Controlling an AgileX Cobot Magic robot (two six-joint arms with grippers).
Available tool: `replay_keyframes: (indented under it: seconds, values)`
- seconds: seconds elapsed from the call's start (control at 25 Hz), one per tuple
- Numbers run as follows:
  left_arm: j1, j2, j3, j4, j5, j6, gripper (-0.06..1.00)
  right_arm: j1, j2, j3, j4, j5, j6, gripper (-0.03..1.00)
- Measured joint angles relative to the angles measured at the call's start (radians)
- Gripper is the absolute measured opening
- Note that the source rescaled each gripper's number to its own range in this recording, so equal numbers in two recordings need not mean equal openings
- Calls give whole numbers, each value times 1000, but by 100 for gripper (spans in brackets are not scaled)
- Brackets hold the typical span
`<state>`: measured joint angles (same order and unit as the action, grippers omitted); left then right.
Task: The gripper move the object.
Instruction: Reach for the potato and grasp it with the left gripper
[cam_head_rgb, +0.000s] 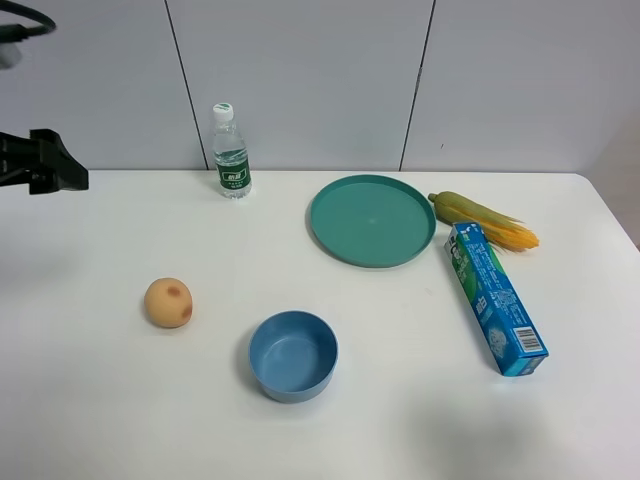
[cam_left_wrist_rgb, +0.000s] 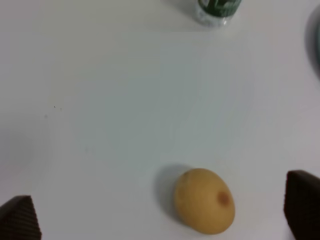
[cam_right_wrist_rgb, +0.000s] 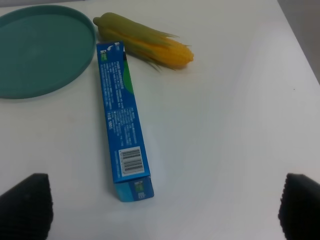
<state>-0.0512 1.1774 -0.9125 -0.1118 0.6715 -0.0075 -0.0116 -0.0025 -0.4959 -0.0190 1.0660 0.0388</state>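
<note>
Lab: white table (cam_head_rgb: 100, 420), panelled wall (cam_head_rgb: 300, 70)

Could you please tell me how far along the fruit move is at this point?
Nothing looks done yet: the fruit sits untouched on the table, left of the blue bowl. In hand: the left gripper faces it with jaws wide open, not yet touching. Left: closing on the fruit, lifting and moving it. The right gripper is open near the blue box.

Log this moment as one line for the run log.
phase: pre-grasp | left gripper: open, clear of fruit | fruit: on table, ungrasped | right gripper: open, empty
</note>
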Motion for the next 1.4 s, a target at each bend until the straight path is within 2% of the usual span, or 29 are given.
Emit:
replay_keyframes:
  seconds: [0.16, 0.32, 0.76, 1.04, 1.24, 1.4]
  values:
    - [-3, 103, 0, -1, -12, 33, 100, 0, 0, 0, 0, 0, 0, 100]
    - [-42, 178, 0, -1, -37, 68, 100, 0, 0, 0, 0, 0, 0, 100]
    - [-140, 382, -1, -2, -63, 70, 100, 0, 0, 0, 0, 0, 0, 100]
    - [-146, 515, -1, -11, -76, 71, 100, 0, 0, 0, 0, 0, 0, 100]
    - [-146, 576, -1, -75, -107, 84, 100, 0, 0, 0, 0, 0, 0, 100]
    - [-146, 614, -1, -91, -134, 102, 100, 0, 0, 0, 0, 0, 0, 100]
